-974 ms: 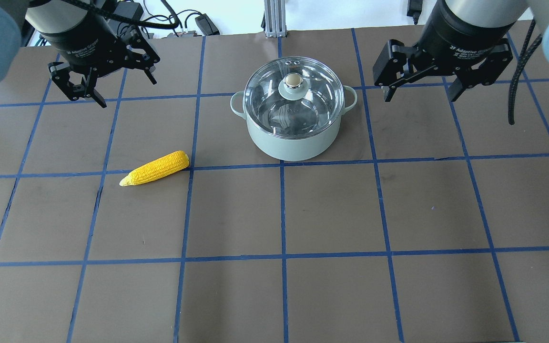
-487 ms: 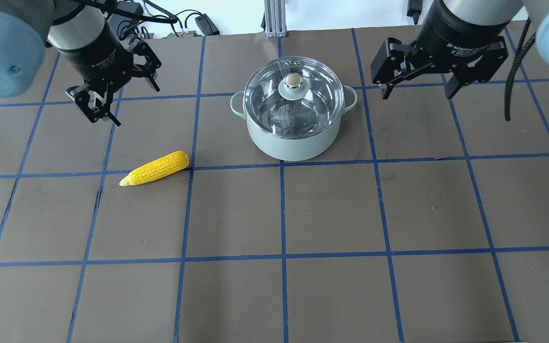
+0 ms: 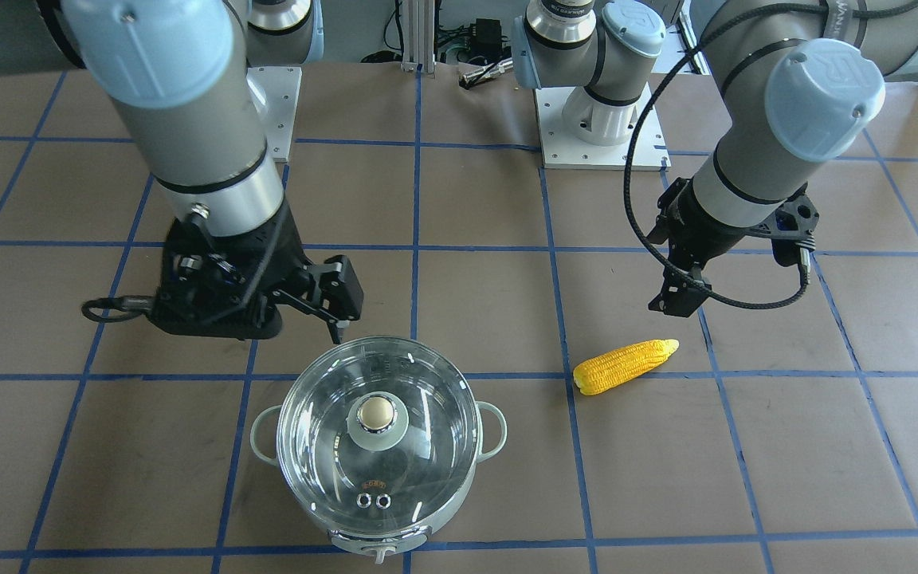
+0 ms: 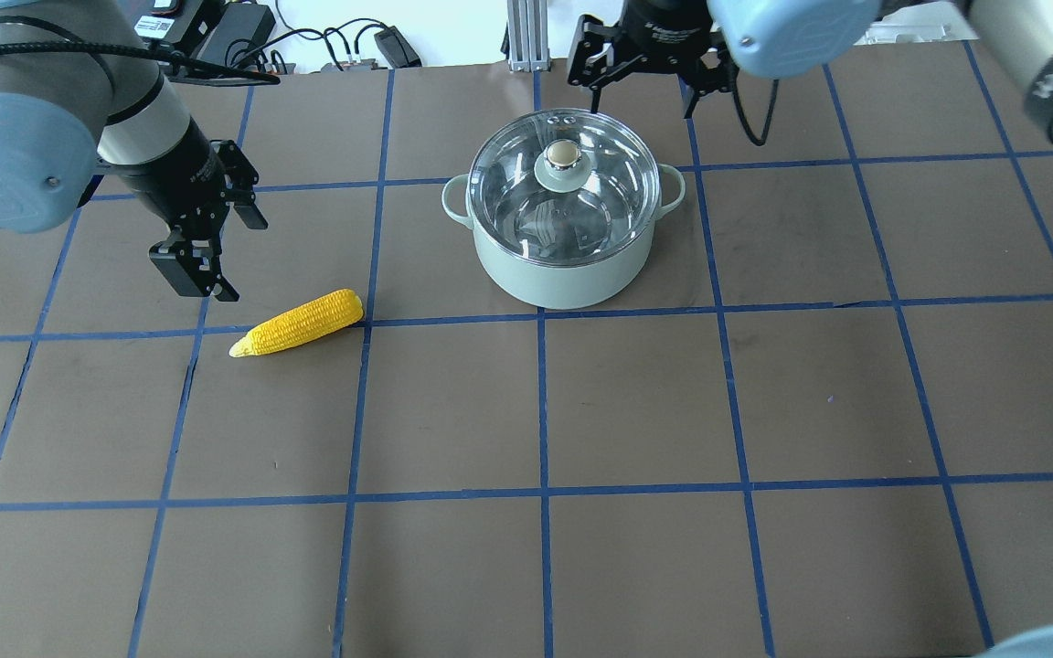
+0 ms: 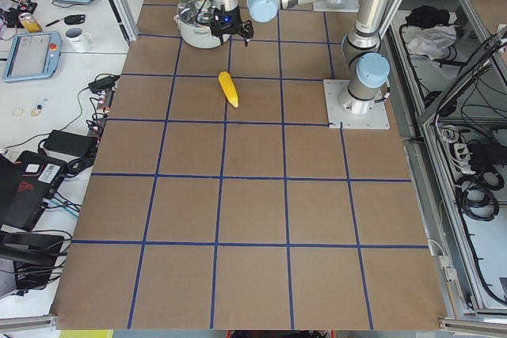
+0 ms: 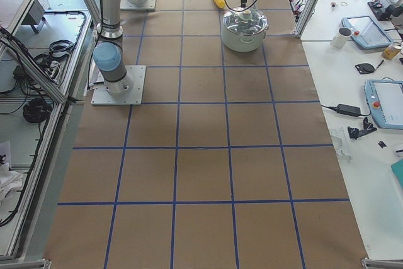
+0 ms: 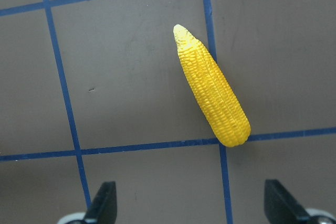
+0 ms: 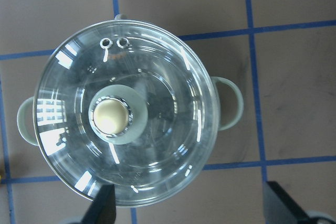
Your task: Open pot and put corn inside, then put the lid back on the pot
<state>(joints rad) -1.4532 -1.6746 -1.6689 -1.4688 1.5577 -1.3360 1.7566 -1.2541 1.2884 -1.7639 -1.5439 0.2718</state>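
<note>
While right gripper (image 8: 191, 208) and left gripper (image 7: 191, 203) gape wide, empty, an off-centre pinch may slip off lid (image 8: 163, 61) knob (image 8: 110, 116).

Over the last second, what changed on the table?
The left gripper came down and closer to the corn, and now hangs near its tapered end, open. The right gripper swung across to above the lid, also open. Nothing was grasped. Corn, pot and lid stayed put, lid still on.
</note>
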